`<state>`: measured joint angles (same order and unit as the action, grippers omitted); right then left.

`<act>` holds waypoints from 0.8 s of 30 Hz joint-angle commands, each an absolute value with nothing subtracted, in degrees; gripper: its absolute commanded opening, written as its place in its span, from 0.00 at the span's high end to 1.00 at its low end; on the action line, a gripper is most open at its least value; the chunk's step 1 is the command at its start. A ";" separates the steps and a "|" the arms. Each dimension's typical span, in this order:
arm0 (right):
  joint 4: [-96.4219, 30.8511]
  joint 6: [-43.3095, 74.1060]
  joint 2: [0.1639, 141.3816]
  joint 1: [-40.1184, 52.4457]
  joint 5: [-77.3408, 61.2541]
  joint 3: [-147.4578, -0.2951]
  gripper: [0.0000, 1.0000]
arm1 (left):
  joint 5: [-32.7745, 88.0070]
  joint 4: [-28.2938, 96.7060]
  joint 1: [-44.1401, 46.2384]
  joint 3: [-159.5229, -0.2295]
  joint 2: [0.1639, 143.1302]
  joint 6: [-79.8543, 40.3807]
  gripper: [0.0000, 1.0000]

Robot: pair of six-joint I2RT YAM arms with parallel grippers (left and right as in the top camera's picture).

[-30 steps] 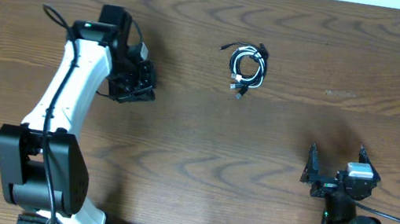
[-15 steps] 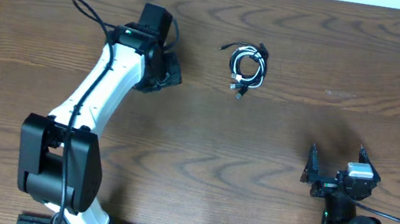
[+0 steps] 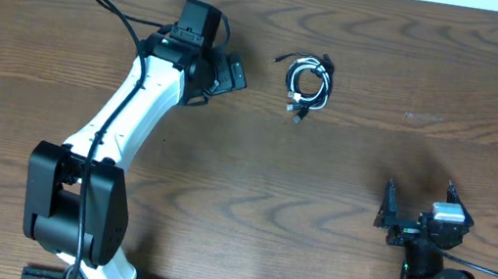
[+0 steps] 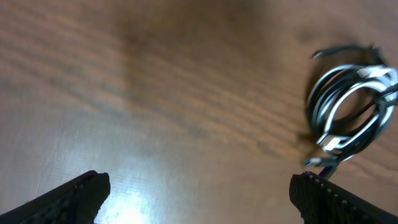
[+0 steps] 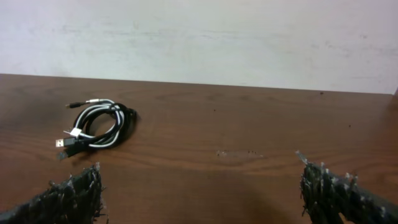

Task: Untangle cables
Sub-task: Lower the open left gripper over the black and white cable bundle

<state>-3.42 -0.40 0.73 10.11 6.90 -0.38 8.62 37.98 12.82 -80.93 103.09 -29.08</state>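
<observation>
Left gripper point(image 3: 235, 72), jaws spread wide and empty, faces the cables point(image 3: 309, 81), a coiled black-and-white bundle in the upper centre of the overhead frame, near and directly to its right. Right gripper point(image 3: 415, 206), also wide, sits well apart at lower right, so I judge my left nearer.

A dark brown wooden desk point(image 3: 338, 202) with wavy grain is seen from above. One small bundle of cables point(image 3: 309, 82) is laid flat on it, toward the far side. A black one and a white one are coiled together in a loop. Small plug ends point(image 3: 298, 115) are stuck out of the loop. A faint pale mark point(image 3: 421, 116) is seen on the wood to the right.
</observation>
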 commanded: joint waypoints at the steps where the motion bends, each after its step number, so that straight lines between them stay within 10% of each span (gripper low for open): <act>1: -3.64 0.36 0.64 10.59 6.92 -0.32 0.01 | 7.42 36.10 12.58 -80.79 103.74 -27.07 0.02; 24: -3.64 0.36 0.64 10.59 6.92 -0.32 0.01 | 1.98 24.23 19.68 -80.77 112.44 -27.07 0.02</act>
